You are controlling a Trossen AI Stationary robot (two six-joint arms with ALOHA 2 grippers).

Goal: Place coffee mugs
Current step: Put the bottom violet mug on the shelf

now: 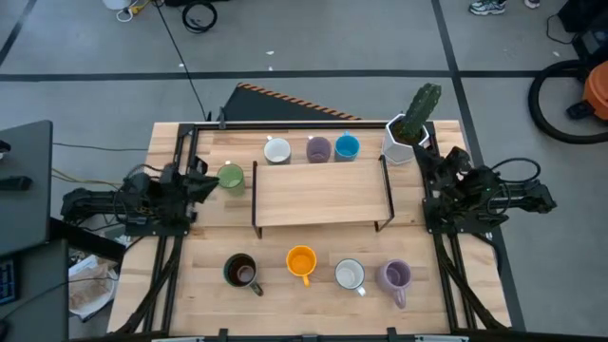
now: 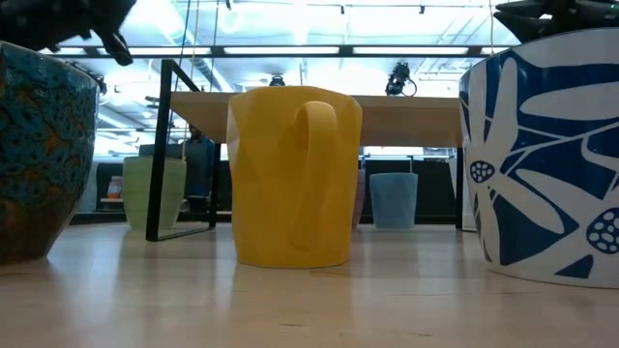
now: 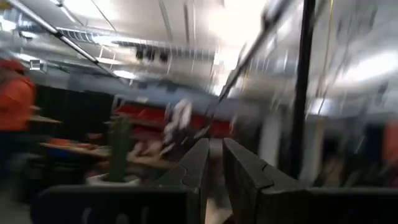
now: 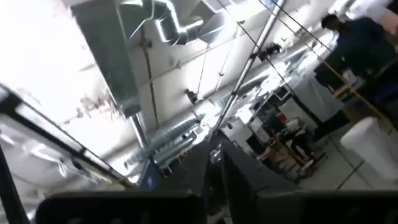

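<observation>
Nearest the front edge of the table (image 1: 190, 285), four mugs stand in a row: the dark brown mug (image 1: 241, 272), the orange mug (image 1: 301, 262), the pale grey-white mug (image 1: 350, 275) and the taller lavender mug (image 1: 394, 277). From table height the orange mug (image 2: 293, 177) fills the middle with its handle facing the camera, between a dark mottled teal mug wall (image 2: 39, 155) and a white one with blue leaf patterns (image 2: 551, 164).

Behind that row stands a low wooden shelf (image 1: 321, 195) on black legs, its top bare. The left gripper (image 1: 195, 183) moves in the air at the shelf's left end, fingers (image 3: 193, 171) close together with only a thin slit between them, holding nothing. The green mug (image 1: 231, 178) sits just beside it. The right gripper (image 1: 439, 176) moves in the air to the right of the shelf; its fingers (image 4: 242, 180) appear nearly pressed together, though that view is blurred.

Behind the shelf stand the white mug (image 1: 276, 150), the lavender mug (image 1: 318, 149) and the blue mug (image 1: 347, 147), with a white planter (image 1: 401, 144) holding a cactus (image 1: 420, 109) to their right.
</observation>
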